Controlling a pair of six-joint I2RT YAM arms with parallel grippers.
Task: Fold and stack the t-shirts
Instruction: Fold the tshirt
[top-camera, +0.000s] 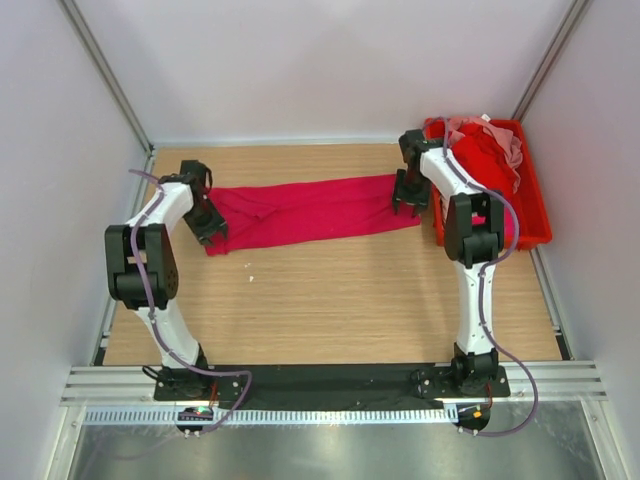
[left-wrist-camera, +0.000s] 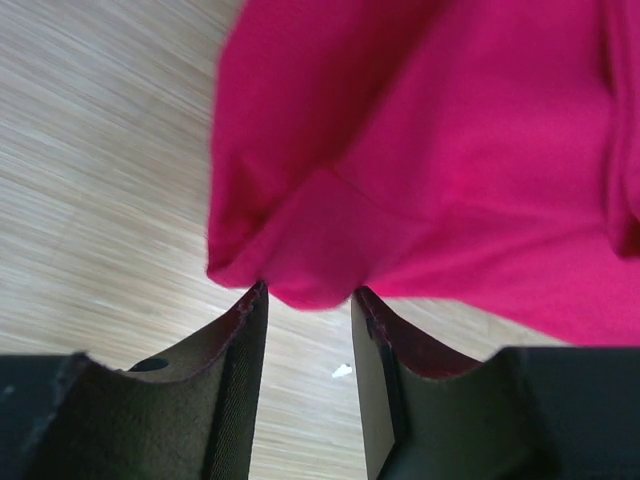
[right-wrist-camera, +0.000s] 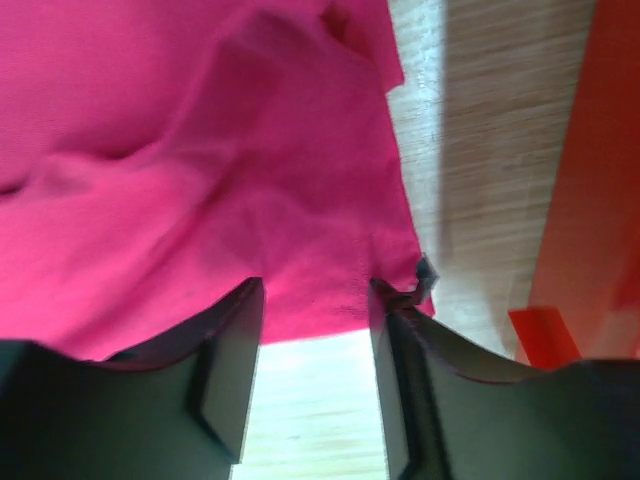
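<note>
The crimson-magenta cloth t-shirt lay as a long, half-folded band across the far side of the wooden table. The left gripper and the right gripper sat at its ends, jaws parted, clamping nothing. A red t-shirt and a pale pink t-shirt were heaped unfolded in the rigid red plastic bin, far right.

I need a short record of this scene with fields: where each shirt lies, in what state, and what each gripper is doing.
magenta shirt: folded into a long strip, lying across the table
left gripper: open, fingertips at the strip's left end
right gripper: open, fingertips at the strip's right end
red bin: back right of the table
red shirt: crumpled in the bin
pale pink shirt: crumpled in the bin, beside the red one
folded stack: none visible
</note>
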